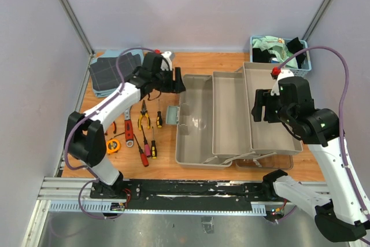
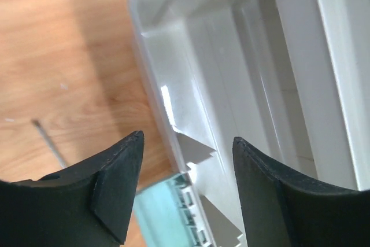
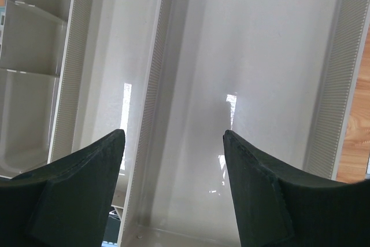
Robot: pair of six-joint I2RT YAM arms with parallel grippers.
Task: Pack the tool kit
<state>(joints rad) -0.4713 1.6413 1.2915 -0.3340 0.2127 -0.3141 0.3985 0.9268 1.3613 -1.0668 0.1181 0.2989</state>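
Observation:
The grey-beige toolbox [image 1: 199,162] lies open in the middle of the table, its fold-out trays spread to the right and empty. My left gripper [image 1: 177,83] is open at the box's far left corner; in the left wrist view [image 2: 186,143] the box wall [image 2: 151,79] and a teal latch [image 2: 165,215] lie between the jaws. My right gripper [image 1: 259,108] is open and empty above the right tray [image 3: 254,56]. Pliers [image 1: 143,118], a red-handled wrench [image 1: 128,131], small screwdrivers [image 1: 153,143] and an orange tape measure [image 1: 113,146] lie on the wood left of the box.
Folded dark grid-pattern cloths [image 1: 113,72] lie at the far left corner. A blue slatted basket [image 1: 302,65] of cloths stands at the far right, behind the right arm. A metal rail [image 1: 173,192] runs along the near edge.

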